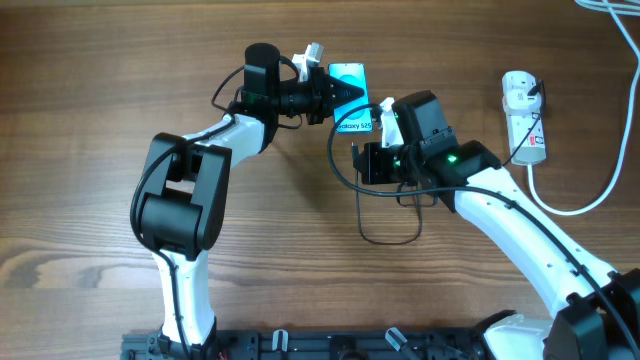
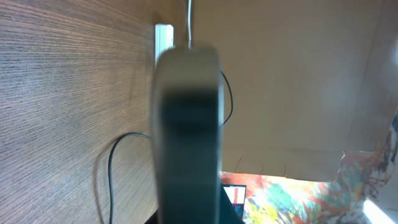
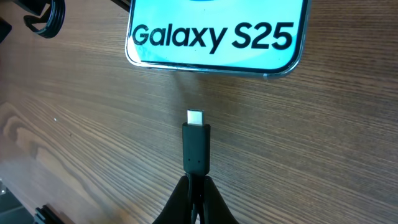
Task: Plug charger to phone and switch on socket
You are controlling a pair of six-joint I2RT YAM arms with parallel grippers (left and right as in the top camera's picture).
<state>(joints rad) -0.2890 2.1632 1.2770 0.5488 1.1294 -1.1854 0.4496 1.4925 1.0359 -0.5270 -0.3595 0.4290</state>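
The phone (image 1: pixel 352 78) is held face up above the table's middle back, its turquoise screen reading "Galaxy S25" (image 3: pixel 214 34). My left gripper (image 1: pixel 345 95) is turned on its side and shut on the phone's left edge. In the left wrist view the phone is a blurred grey slab (image 2: pixel 186 137) seen edge-on. My right gripper (image 3: pixel 196 182) is shut on the charger just behind its black plug (image 3: pixel 196 146). The metal tip points at the phone's bottom edge, a short gap away. The charger's cable loops on the table (image 1: pixel 390 235). The socket (image 1: pixel 522 115) lies at the far right.
A white cord (image 1: pixel 600 195) runs from the socket toward the right edge, and another white cable (image 1: pixel 620 25) crosses the top right corner. A black rail (image 1: pixel 300 345) lines the front edge. The thin black cable (image 2: pixel 111 171) curves over the wood beside the phone.
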